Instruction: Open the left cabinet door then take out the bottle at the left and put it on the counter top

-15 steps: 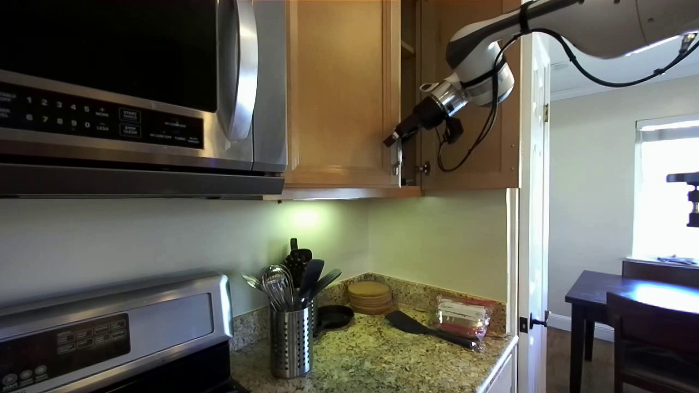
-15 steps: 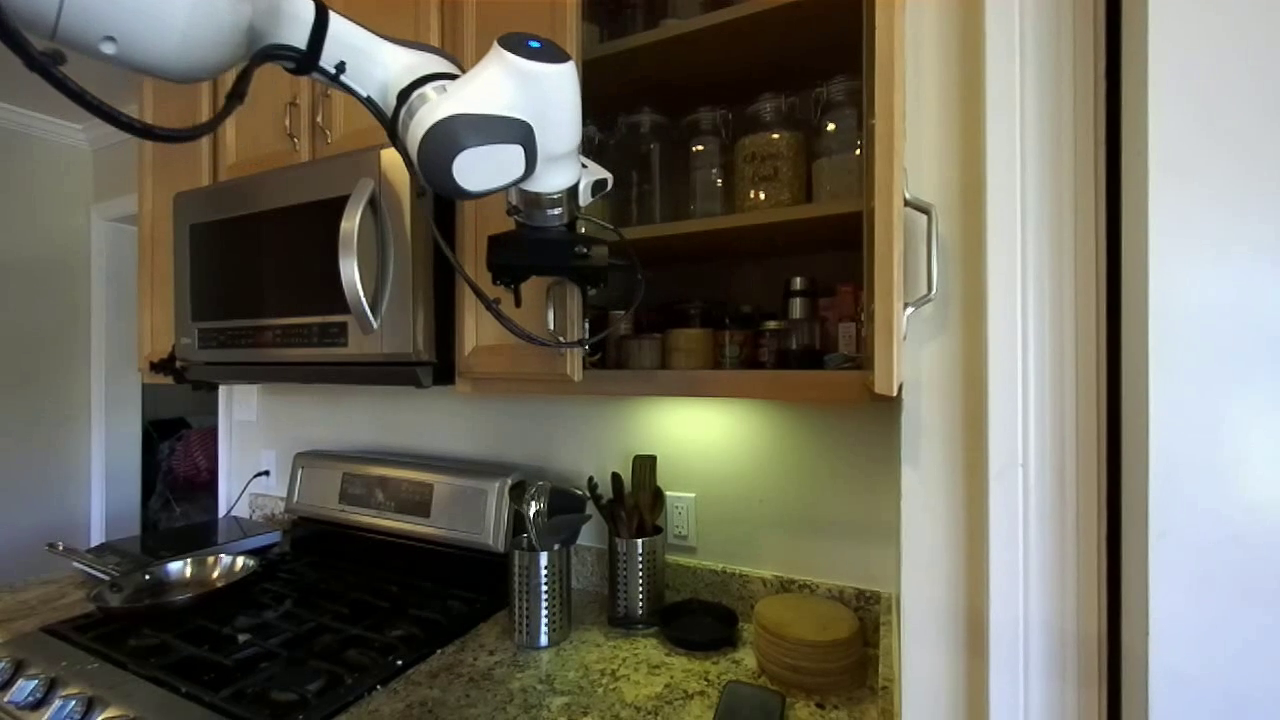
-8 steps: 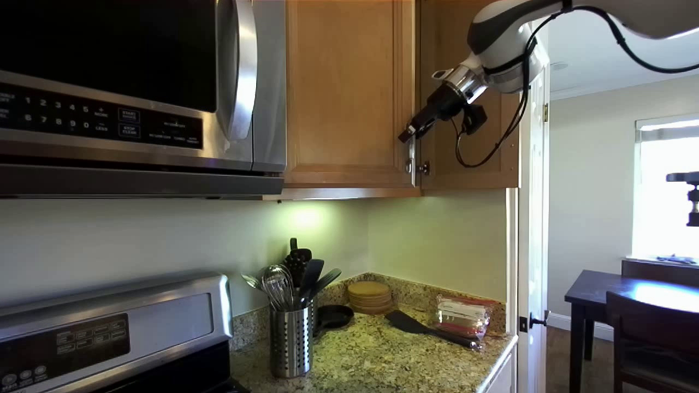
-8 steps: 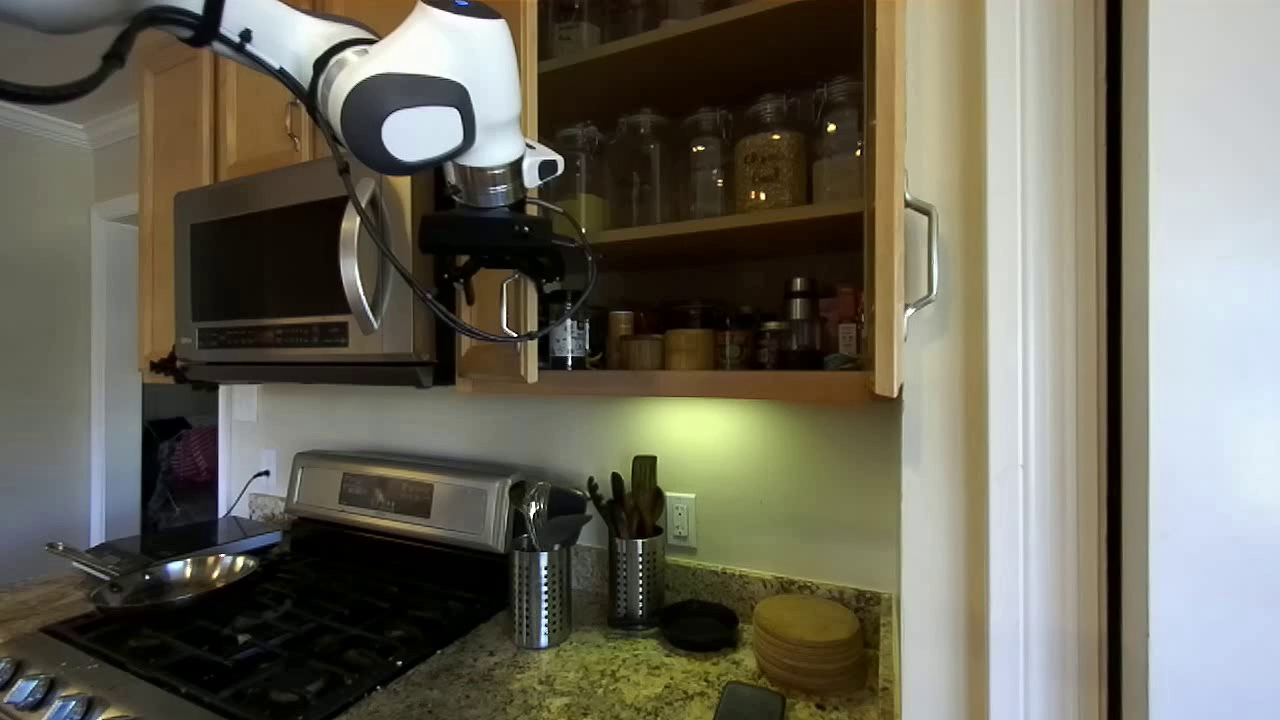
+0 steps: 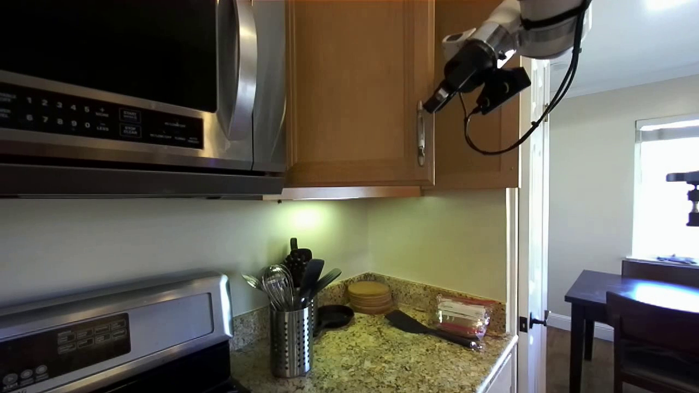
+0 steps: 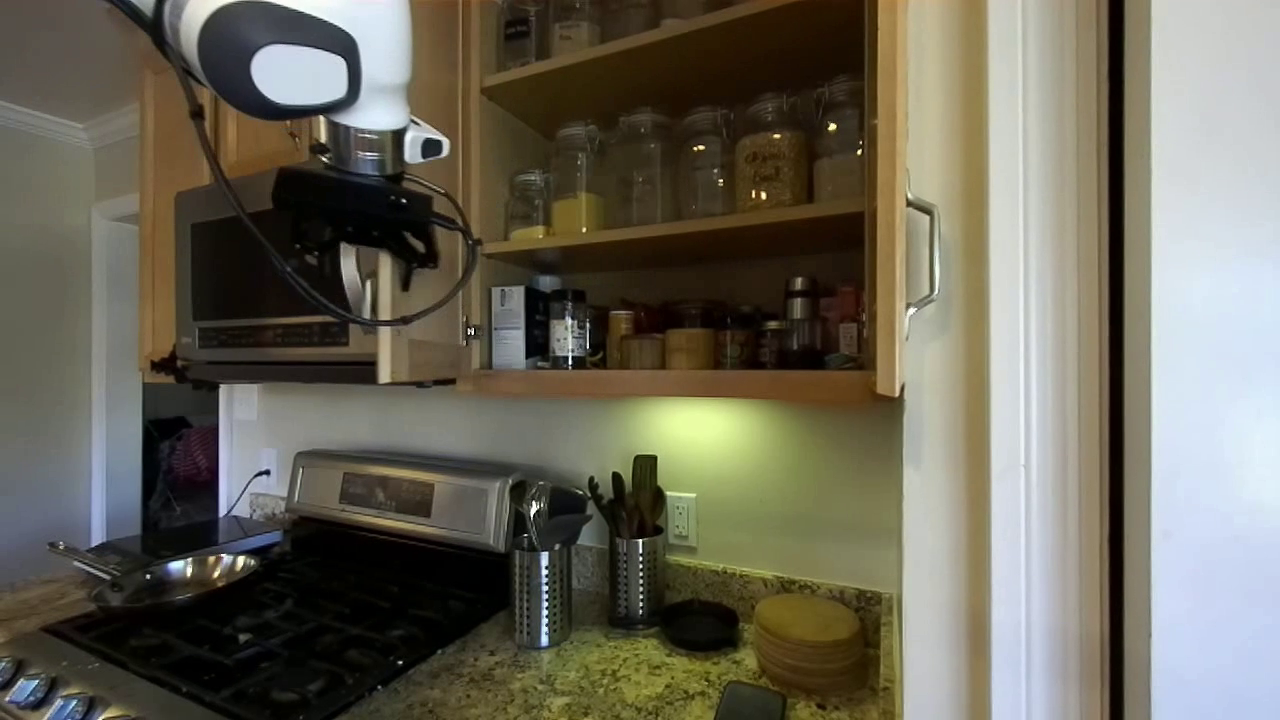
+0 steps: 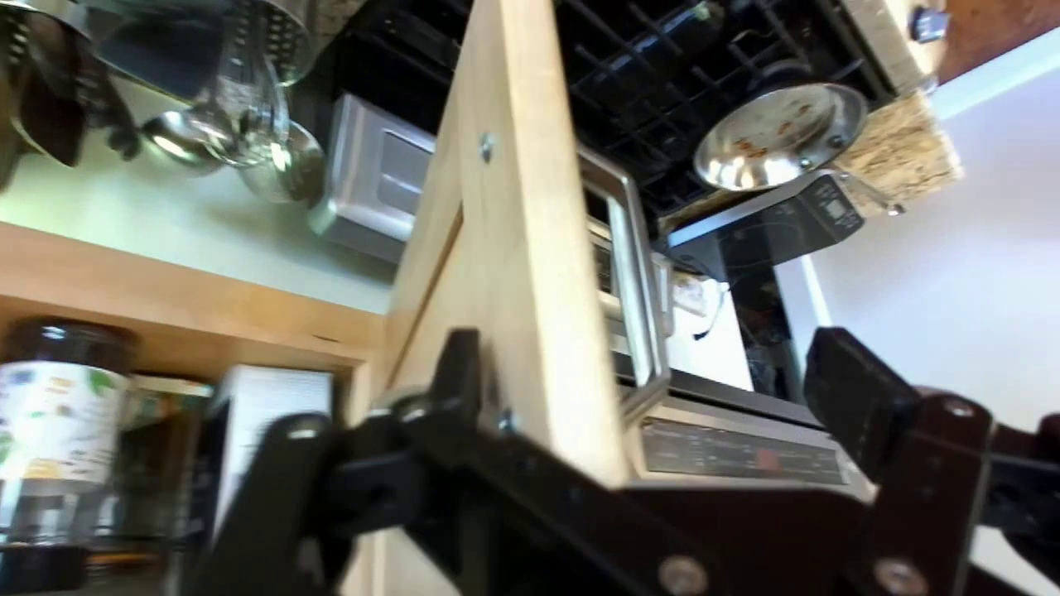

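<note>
Gripper (image 5: 436, 100) tilted downward at the upper end of the handle (image 5: 421, 136) on the left cabinet door (image 5: 349, 93); from here I can't tell if touching. Microwave (image 5: 142, 93) next to that door. On the counter top (image 5: 371, 363): steel utensil holder (image 5: 291, 346), black pan (image 5: 334, 317), round tan stack (image 5: 370, 297), spatula (image 5: 407, 322), clear packet (image 5: 464, 316).

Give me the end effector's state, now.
End effector: open, jaws wide apart; in the wrist view the edge of the door shows between them, not clamped.
</note>
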You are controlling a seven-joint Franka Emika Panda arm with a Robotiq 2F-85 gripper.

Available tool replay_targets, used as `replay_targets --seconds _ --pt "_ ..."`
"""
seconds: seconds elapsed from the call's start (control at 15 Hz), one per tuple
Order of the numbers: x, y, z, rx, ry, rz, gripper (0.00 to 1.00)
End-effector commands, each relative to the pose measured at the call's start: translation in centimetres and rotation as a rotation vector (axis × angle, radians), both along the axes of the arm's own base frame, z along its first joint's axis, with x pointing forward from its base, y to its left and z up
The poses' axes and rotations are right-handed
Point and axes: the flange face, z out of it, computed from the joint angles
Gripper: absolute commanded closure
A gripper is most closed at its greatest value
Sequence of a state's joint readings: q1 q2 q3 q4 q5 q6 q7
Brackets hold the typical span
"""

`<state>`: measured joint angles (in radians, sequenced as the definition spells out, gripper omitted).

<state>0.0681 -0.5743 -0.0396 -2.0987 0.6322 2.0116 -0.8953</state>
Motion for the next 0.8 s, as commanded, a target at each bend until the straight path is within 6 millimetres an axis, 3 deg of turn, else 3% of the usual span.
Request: replay_targets --seconds 0.0,0.13,0.27,0.53,0.73 --pt "-2.1 9.3 1.2 0.012 0.000 0.129 0.00" --pt "-2.0 12.2 1.0 -0.011 0.010 0.128 0.00" --pt "-1.3 13.3 0.1 -0.038 0.025 0.085 0.00" --pt "1.1 11.8 -2.1 -0.080 0.038 -0.054 0.00" --pt "1.7 11.1 -3.1 -0.111 0.052 -0.155 0.00"
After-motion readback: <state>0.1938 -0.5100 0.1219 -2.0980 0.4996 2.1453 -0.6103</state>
